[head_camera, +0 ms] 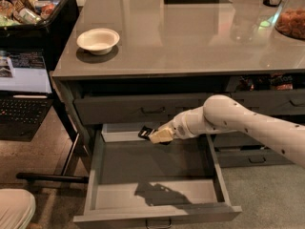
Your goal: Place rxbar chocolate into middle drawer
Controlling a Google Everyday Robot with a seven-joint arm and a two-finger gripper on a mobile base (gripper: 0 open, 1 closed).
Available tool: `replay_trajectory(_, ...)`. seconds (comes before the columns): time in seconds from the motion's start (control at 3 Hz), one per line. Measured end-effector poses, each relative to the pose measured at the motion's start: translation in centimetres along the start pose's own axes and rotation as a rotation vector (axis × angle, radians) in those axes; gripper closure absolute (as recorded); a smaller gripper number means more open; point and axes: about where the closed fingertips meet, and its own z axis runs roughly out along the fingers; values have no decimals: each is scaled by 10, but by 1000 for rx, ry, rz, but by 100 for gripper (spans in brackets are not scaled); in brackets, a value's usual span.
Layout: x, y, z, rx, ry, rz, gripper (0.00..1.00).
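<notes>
While the gripper hung over the drawer: I had it reaching in from the right, below the bench edge and above the rear part of the open middle drawer.
Fingers: closed on the rxbar chocolate, which stuck out to their left, tilted and, as far as I could judge, clear of the drawer floor.
Step in hand: I took it to be the lowering and release, since the bar was not yet resting in the drawer.
Doing it well: I meant to bring the bar down close to the floor, keeping it between the side walls and forward of the closed drawer front above. I would then part the fingers gently and lift before drawing the arm back to the right.
Risk: I judged that a release from height could let the flat, glossy bar skid or bounce.
Hard to make out: I could not see how much of the bar was clamped, nor read its lettering. Its true height was unclear too, with only the shadow nearer the drawer front as a hint.
Cut off: the drawer's handle sat at the bottom edge, and the arm ran out of view on the right.
</notes>
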Motion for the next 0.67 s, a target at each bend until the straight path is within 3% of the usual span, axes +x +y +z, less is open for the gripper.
replay_trajectory(0.33, -3, 8, 5, -23, 7, -45, 100)
replay_trajectory(0.67, 20, 16, 34, -105, 55, -115, 100)
